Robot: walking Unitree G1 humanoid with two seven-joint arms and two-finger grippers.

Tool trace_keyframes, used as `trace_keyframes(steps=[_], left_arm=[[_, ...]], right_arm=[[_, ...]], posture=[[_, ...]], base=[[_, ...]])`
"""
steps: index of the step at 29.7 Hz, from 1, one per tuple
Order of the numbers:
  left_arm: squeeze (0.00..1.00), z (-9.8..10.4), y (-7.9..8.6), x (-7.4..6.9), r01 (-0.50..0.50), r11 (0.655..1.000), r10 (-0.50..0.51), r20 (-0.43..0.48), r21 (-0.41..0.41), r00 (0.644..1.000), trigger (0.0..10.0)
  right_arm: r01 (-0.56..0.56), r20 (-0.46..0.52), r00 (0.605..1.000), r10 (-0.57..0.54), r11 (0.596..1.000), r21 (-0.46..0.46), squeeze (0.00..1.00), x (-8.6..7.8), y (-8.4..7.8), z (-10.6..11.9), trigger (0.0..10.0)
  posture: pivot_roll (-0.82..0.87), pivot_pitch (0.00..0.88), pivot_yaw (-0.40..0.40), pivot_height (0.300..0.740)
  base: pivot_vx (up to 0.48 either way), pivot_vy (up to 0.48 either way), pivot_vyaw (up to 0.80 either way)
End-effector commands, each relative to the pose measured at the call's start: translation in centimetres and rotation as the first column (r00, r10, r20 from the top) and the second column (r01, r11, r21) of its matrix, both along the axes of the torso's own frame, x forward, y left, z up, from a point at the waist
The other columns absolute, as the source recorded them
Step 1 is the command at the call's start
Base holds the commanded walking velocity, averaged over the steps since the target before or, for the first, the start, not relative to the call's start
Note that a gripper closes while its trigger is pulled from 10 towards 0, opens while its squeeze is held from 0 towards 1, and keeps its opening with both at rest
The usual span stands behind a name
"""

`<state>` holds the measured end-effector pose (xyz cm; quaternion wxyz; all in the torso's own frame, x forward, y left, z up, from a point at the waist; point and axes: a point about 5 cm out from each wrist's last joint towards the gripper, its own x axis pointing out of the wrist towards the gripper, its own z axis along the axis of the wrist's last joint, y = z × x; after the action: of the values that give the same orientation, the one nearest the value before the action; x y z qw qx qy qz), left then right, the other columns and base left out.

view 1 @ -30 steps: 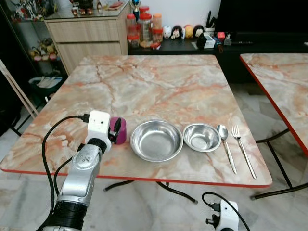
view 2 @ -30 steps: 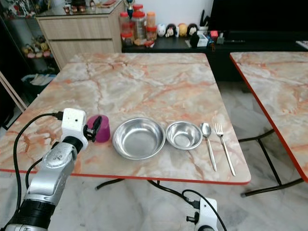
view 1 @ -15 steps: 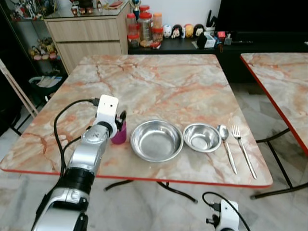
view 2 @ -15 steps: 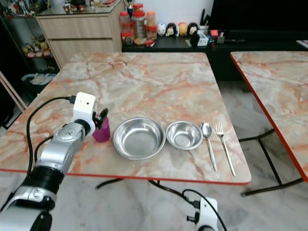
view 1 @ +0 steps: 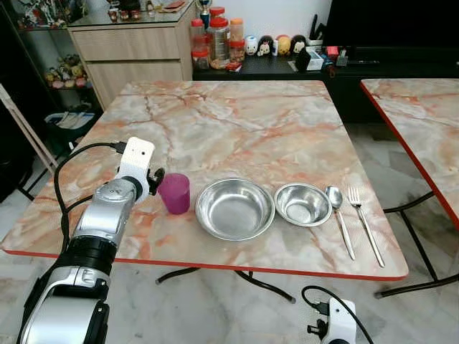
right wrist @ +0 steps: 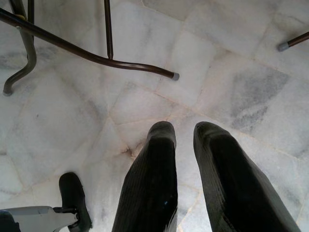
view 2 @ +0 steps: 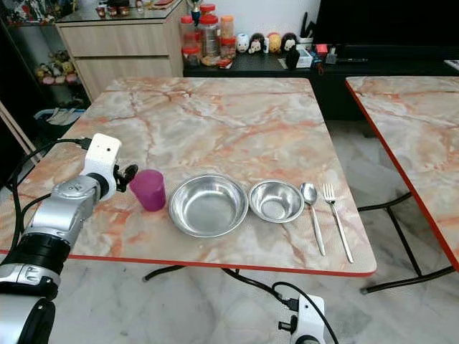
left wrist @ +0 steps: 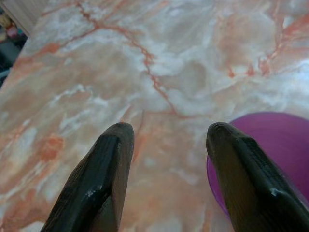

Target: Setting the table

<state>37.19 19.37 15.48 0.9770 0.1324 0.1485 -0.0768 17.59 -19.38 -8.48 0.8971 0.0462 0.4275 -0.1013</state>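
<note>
left eye view has the place setting nearly laid along the near edge of the marble counter (view 1: 237,122): purple cup (view 1: 174,193), large steel bowl (view 1: 234,208), small bowl (view 1: 303,204), spoon (view 1: 338,215) and fork (view 1: 363,221) stand in a row. judging by this, little is left. left hand (view 1: 154,179) sits just beside the cup, fingers spread wide and empty. left wrist view adds the gap: one finger (left wrist: 244,174) overlaps the cup's rim, nothing between. right hand (right wrist: 186,140) hangs over the floor, fingers narrow.
</note>
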Motion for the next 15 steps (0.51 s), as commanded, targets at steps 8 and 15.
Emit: trace_keyframes(steps=[8,15], left_arm=[[0.0,-0.74,0.04,-0.21,0.058,0.997,-0.055,-0.079,0.044,0.995,10.0],[0.0,-0.4,-0.31,-0.13,0.123,0.989,-0.114,-0.104,0.085,0.988,10.0]], right_arm=[[0.009,0.001,1.0,-0.009,1.0,0.006,0.0,0.13,0.05,0.04,10.0],[0.009,-0.003,1.0,-0.009,1.0,0.01,0.0,-0.01,0.23,-0.05,10.0]], posture=[[0.0,0.0,0.039,0.74],[0.0,0.0,0.042,0.74]], base=[[0.0,0.0,0.0],[0.0,0.0,0.0]])
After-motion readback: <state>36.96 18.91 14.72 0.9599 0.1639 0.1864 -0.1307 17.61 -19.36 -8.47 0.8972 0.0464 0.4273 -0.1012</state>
